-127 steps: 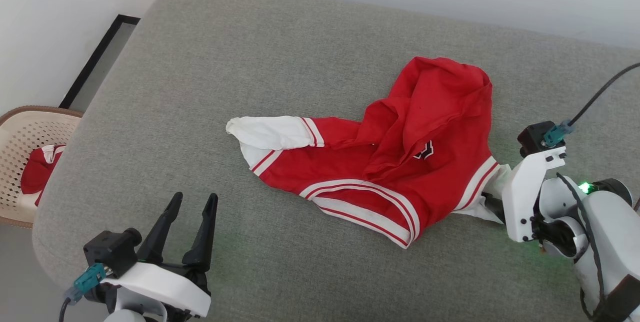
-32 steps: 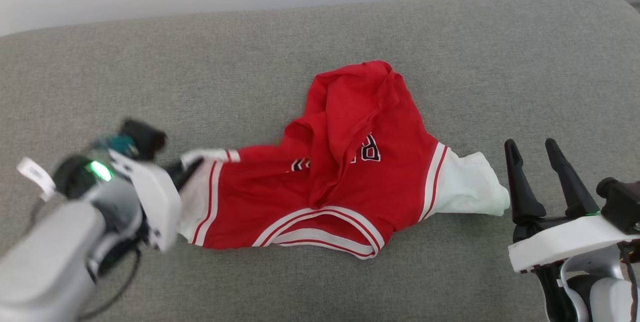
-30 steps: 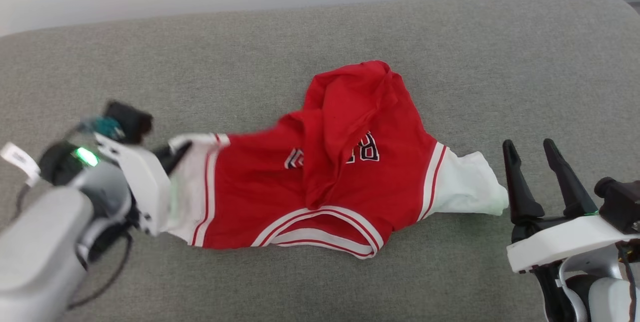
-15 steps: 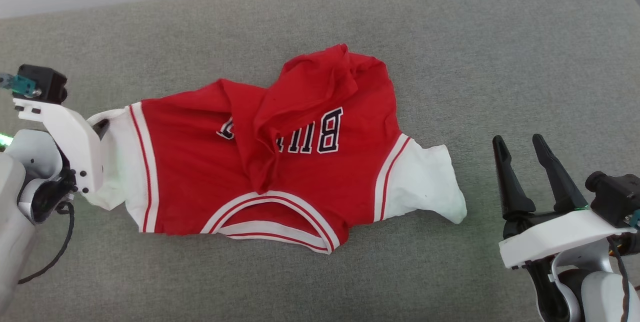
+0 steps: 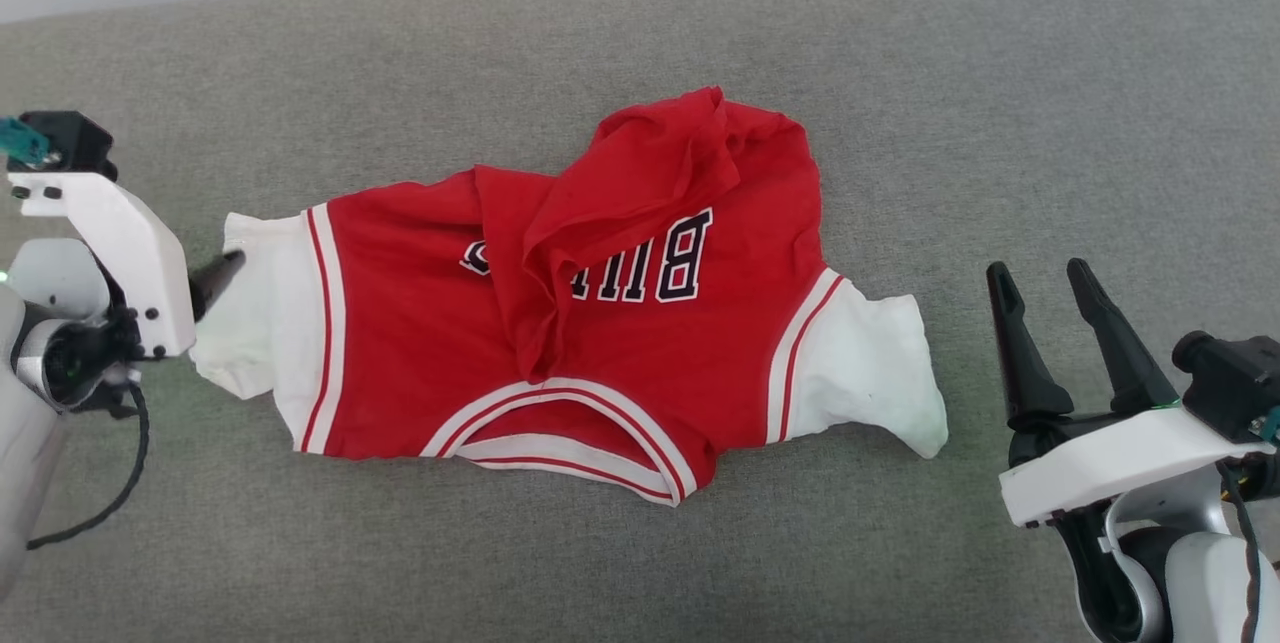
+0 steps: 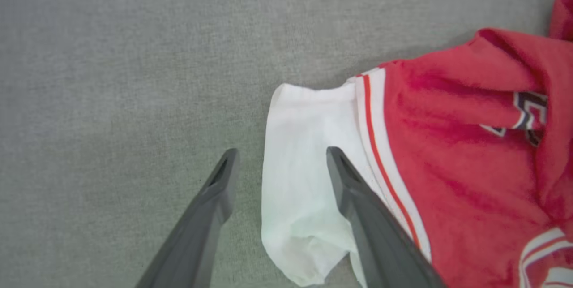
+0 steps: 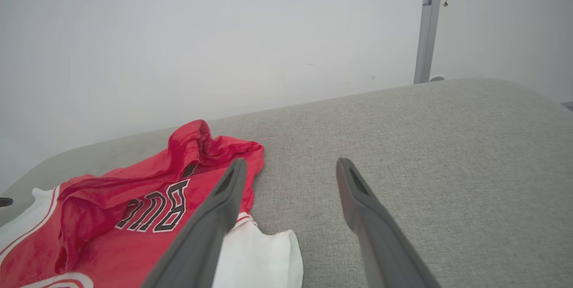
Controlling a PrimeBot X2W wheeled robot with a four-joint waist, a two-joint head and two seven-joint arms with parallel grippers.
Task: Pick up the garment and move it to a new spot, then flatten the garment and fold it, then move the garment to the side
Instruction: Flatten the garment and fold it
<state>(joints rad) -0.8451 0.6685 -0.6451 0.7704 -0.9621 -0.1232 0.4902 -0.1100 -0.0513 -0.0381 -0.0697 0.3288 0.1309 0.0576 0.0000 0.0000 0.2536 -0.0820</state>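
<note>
Garment [image 5: 600, 343]: spread on grey cushion [image 5: 900, 73]; long axis left-right
Left gripper [image 6: 282, 153]: jaws apart, straddling left white sleeve [image 6: 295, 189]; nearer arm
Right gripper [image 5: 1036, 268]: jaws apart, empty; near right sleeve [image 5: 870, 373]

Grey woven cushion surface [image 5: 900, 73], plain white wall [image 7: 179, 32], grey upright strip [image 7: 429, 23] on wall

Black, white-outlined lettering [image 5: 640, 268] on the red garment [image 5: 620, 363] read "BUL", upside down in head view, remaining letters covered by a fold, one partial character beyond it illegible
</note>
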